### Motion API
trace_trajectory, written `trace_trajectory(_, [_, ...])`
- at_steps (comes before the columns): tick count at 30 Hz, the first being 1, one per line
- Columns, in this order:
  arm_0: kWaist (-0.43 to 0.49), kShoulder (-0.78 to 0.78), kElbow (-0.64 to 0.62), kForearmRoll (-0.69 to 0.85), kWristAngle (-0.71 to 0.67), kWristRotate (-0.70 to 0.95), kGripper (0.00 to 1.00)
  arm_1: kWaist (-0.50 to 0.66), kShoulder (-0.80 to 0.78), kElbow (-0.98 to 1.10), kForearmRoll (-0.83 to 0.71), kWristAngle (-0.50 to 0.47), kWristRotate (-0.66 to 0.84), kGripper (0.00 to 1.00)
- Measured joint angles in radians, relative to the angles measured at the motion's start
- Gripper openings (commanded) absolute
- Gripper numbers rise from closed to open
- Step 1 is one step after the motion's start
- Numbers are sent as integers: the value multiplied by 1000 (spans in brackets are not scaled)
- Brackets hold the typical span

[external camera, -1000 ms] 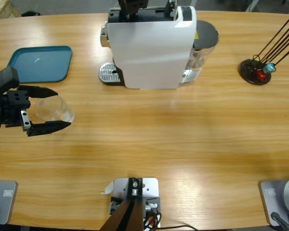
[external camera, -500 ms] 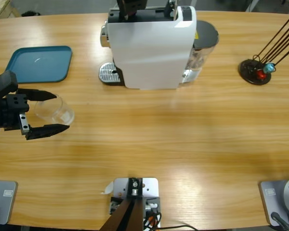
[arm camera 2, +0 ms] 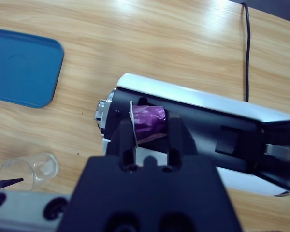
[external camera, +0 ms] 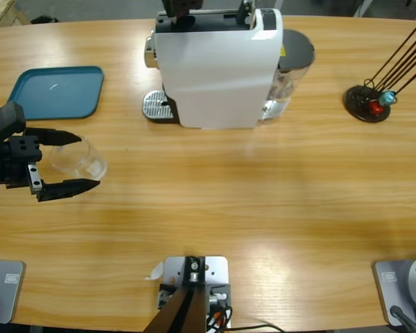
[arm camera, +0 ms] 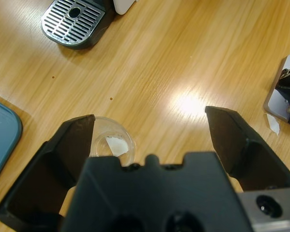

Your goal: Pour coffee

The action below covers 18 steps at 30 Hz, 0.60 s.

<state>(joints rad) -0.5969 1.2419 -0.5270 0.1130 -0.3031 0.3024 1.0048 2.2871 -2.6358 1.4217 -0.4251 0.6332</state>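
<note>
A clear glass tumbler [external camera: 80, 158] stands on the table at the left, and no coffee shows in it. My left gripper [external camera: 90, 160] is open, its two jaws reaching along either side of the glass without touching it. In the left wrist view the glass [arm camera: 111, 143] sits low between the wide jaws of my left gripper [arm camera: 150, 118], nearer the left one. My right gripper [arm camera 2: 150, 131] is shut on a purple capsule [arm camera 2: 147, 121] just above the open top of the white coffee machine [arm camera 2: 198, 111]. From above, this gripper [external camera: 180, 5] shows at the top edge over the machine [external camera: 218, 69].
The machine's metal drip tray [external camera: 156, 106] juts out to the left of its base. A blue tray [external camera: 55, 90] lies at the back left. A black stand with thin rods and small coloured capsules [external camera: 369, 100] is at the right.
My left gripper has barely moved and is still around the glass, with its jaws still open. The right gripper has barely shifted over the machine.
</note>
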Motion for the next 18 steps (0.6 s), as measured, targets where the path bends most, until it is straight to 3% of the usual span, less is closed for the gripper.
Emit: trace_trajectory(18, [0, 0, 0, 0, 0, 0, 987, 0, 0, 0, 40, 0, 61, 0])
